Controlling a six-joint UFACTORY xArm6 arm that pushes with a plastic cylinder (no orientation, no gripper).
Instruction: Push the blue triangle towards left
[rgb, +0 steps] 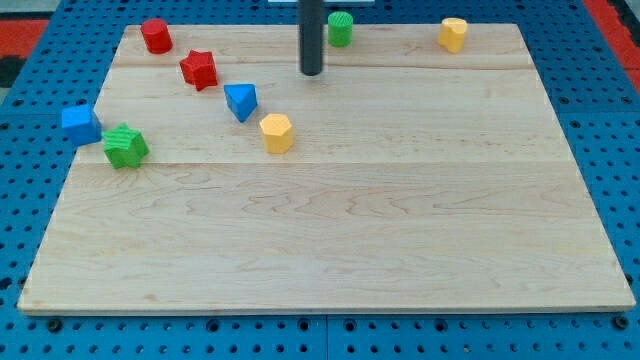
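Note:
The blue triangle (241, 101) lies on the wooden board (330, 220) in the upper left part. A red star (199, 69) is just up and left of it, and a yellow hexagon (276, 132) is just down and right of it. My tip (312, 72) is at the end of the dark rod near the view's top centre. It stands to the right of the blue triangle and a little above it, apart from it by a clear gap.
A red cylinder (155, 35) sits at the top left. A blue cube (79, 123) and a green star-like block (124, 146) sit at the left edge. A green cylinder (340, 28) and a yellow block (452, 34) sit along the top edge.

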